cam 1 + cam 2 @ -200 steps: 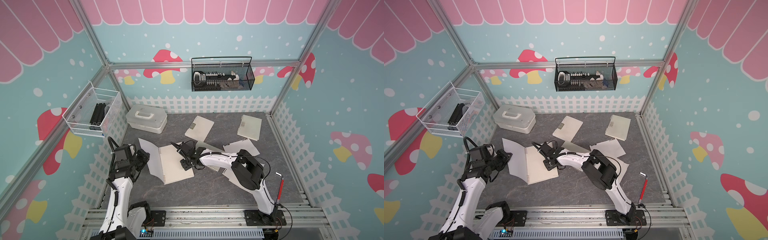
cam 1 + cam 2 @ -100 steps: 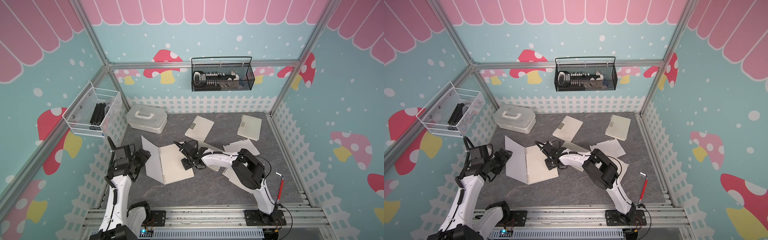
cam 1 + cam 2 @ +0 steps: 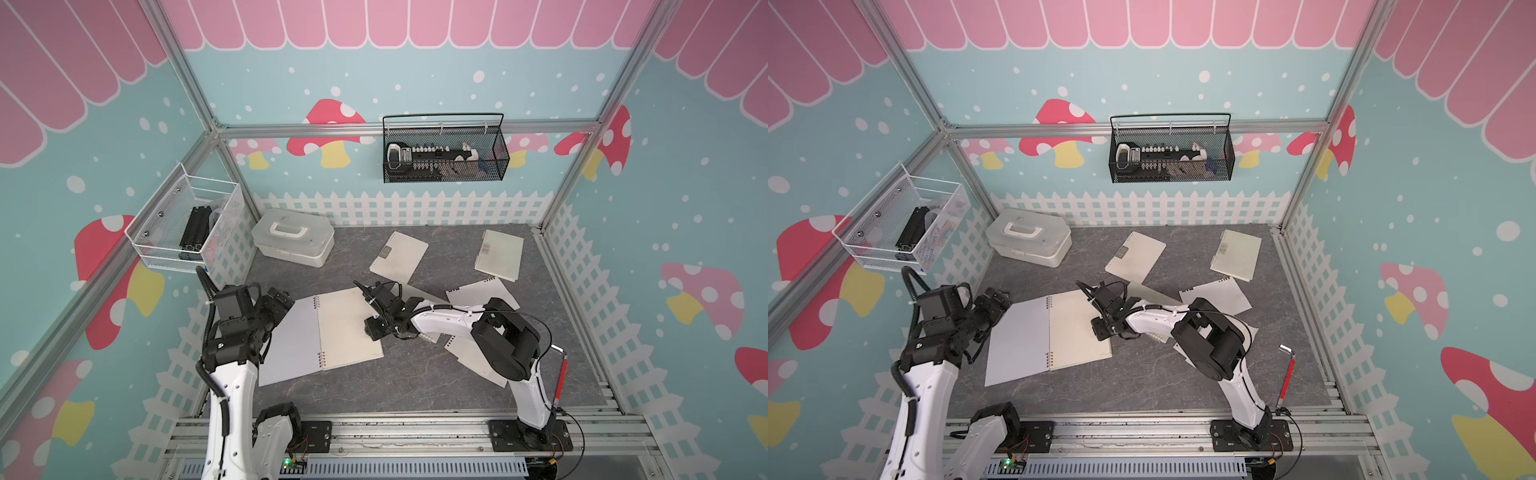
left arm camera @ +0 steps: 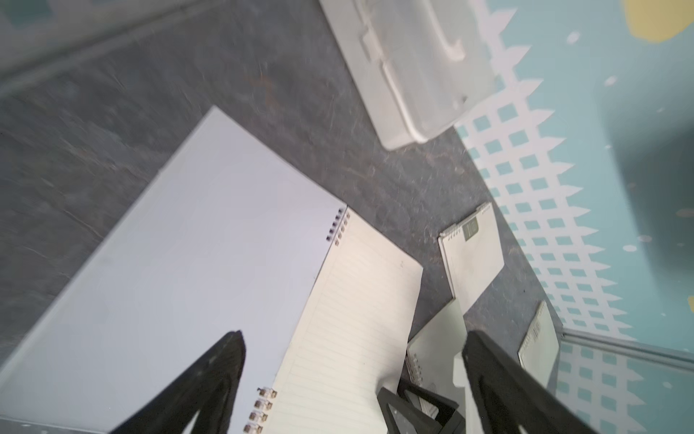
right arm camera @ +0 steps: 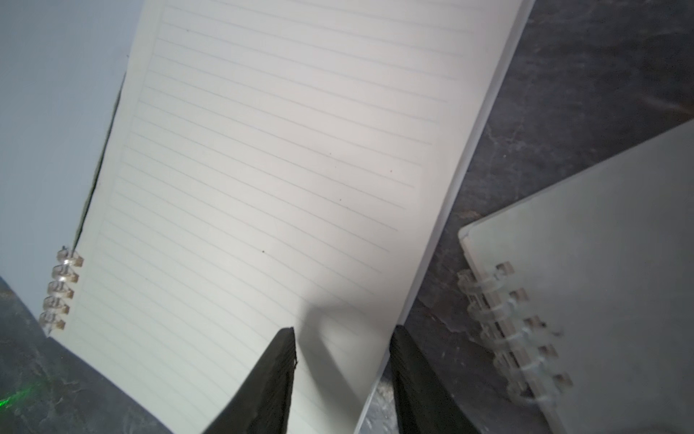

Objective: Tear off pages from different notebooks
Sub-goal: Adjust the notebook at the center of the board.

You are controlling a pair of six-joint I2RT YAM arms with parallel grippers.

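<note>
Table point(image 3: 415, 390): grey, with four notebooks and torn sheets scattered across it.
Open notebook point(image 3: 347, 328): flat, left of centre. Its cover point(image 3: 291, 345) is folded out toward my left arm, and the lined page point(image 5: 281, 150) is face up on the other side of the coil point(image 5: 60, 289).
Right gripper point(image 5: 342, 330): I'm low at the lined page's outer edge, the side away from the coil. The jaws are part way apart. One finger point(image 5: 274, 383) is over the paper and the other is just past the edge. I see nothing pinched, and I cannot tell whether the tips touch the sheet.
Left gripper point(image 4: 353, 338): spread wide and empty, hanging near the cover's far corner, apart from the paper.
Closed notebooks point(image 3: 399, 257): two at the back, labels up and well apart. The corner notebook point(image 3: 498, 255) sits near the right-hand fence.
Fourth notebook point(image 5: 601, 244): just beside the open notebook, under my right wrist, with its coil end toward the fingers.
Loose pages point(image 3: 484, 293): one shows behind my right forearm, punch holes along its far edge. A second sheet point(image 3: 469, 361) lies partly under the elbow.
Box point(image 3: 293, 239): white, shut, back left, clear of all the paper.
</note>
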